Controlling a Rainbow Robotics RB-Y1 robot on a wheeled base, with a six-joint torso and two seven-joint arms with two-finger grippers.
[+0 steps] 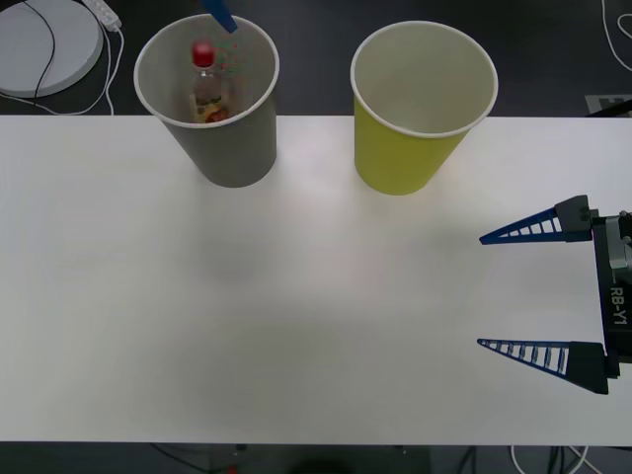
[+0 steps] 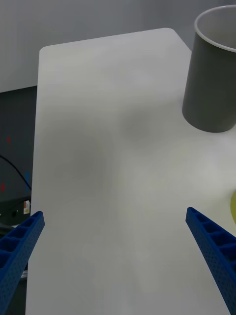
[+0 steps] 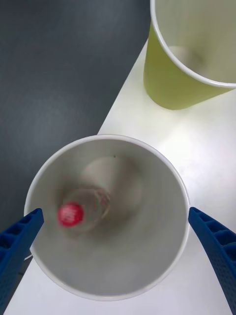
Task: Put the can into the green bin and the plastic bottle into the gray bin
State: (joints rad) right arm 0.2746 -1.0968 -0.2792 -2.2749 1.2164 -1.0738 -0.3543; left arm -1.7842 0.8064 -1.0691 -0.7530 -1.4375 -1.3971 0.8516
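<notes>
Spanning white table (image 1: pixel 296 326), dark floor (image 3: pixel 59 74)

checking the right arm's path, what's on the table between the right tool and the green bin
Nothing: in the front view only bare white table lies between the open right tool and the green bin.

- I counted two cup-shaped bins on the table (image 1: pixel 296 326): one gray bin (image 1: pixel 232 148) and one green bin (image 1: pixel 405 158).
- I saw one plastic bottle (image 1: pixel 207 89), red-capped, inside the gray one.
- I counted two grippers: the right gripper (image 1: pixel 481 291) over the table's right side, fingers spread wide, and the left gripper (image 3: pixel 117 263) above the gray bin, fingers apart.
- One white round disc (image 1: pixel 44 44) lay beyond the table.
</notes>
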